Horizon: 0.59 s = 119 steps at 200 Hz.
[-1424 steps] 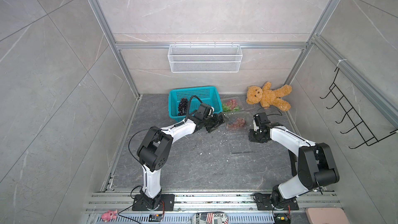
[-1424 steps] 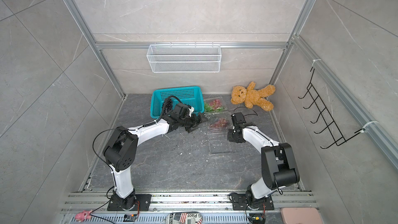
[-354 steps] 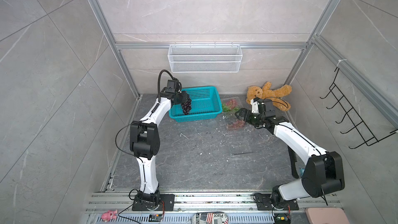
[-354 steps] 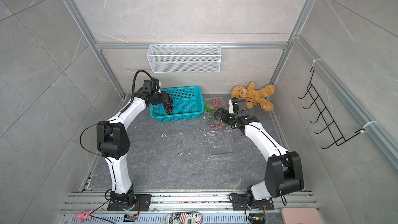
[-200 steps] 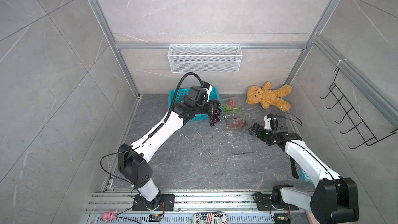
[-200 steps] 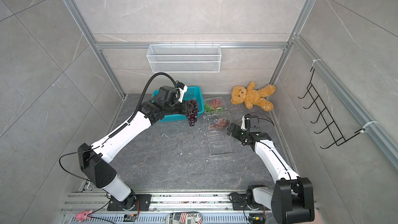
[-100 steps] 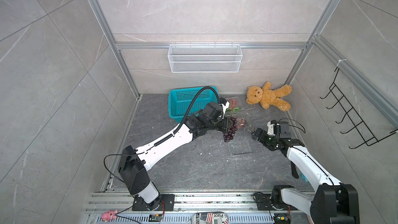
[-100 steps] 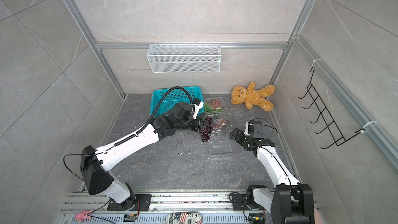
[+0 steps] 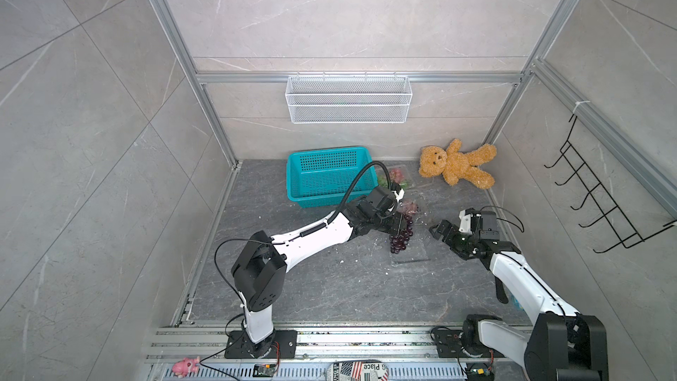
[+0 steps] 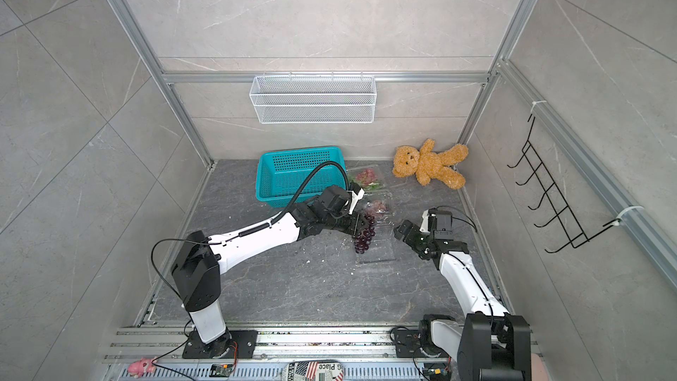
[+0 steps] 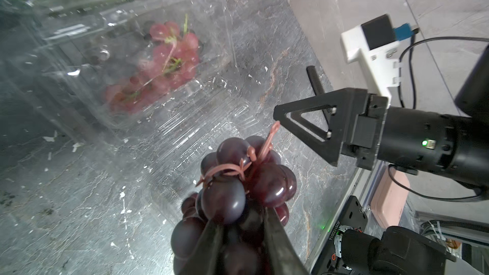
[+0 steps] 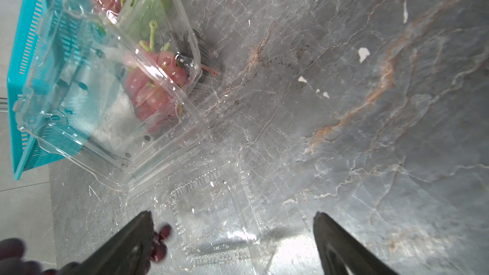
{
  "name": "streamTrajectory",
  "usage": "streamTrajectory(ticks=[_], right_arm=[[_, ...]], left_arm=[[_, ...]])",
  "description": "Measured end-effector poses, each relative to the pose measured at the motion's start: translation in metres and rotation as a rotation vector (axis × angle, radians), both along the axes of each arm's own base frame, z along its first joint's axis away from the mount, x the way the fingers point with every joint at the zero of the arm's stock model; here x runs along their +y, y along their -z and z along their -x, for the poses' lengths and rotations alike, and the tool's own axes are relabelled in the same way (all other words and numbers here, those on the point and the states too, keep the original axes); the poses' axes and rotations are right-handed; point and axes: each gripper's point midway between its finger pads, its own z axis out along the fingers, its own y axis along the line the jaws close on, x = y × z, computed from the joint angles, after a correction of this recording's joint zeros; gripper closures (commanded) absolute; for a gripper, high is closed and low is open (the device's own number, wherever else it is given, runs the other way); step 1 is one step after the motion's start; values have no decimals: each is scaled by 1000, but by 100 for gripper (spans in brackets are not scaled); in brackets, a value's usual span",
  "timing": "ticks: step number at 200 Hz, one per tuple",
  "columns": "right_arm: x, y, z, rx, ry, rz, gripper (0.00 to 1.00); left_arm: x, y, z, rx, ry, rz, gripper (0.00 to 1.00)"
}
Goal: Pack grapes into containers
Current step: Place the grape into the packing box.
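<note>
Stretched forward and low, the left end effector (image 9: 398, 228) pinches dark grapes (image 9: 400, 239); the right end effector (image 9: 444, 236) faces it nearby, jaws spread wide.

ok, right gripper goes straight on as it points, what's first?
Probably the empty clear container, framed between the right gripper's open jaws. The dark grapes in the left gripper hang beside one finger and could brush first; depth unclear.

I see a teal basket (image 9: 322, 157) just beyond my left end effector (image 9: 401, 228). A teddy bear (image 9: 454, 164) lies beyond the right end effector (image 9: 439, 232), and a white wire basket (image 9: 348, 104) hangs well above both.
</note>
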Motion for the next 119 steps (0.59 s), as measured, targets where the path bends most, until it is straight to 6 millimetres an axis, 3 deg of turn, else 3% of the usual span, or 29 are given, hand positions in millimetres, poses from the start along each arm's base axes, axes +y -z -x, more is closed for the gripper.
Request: streamTrajectory(ticks=[43,119], right_arm=[[-2,6,-1,0,4,-19,3],[-5,18,-3,20,12,-41,11]], left_arm=[[-11,9,-5,5,14,-8,77],[-29,47,4,48,63,-64,74]])
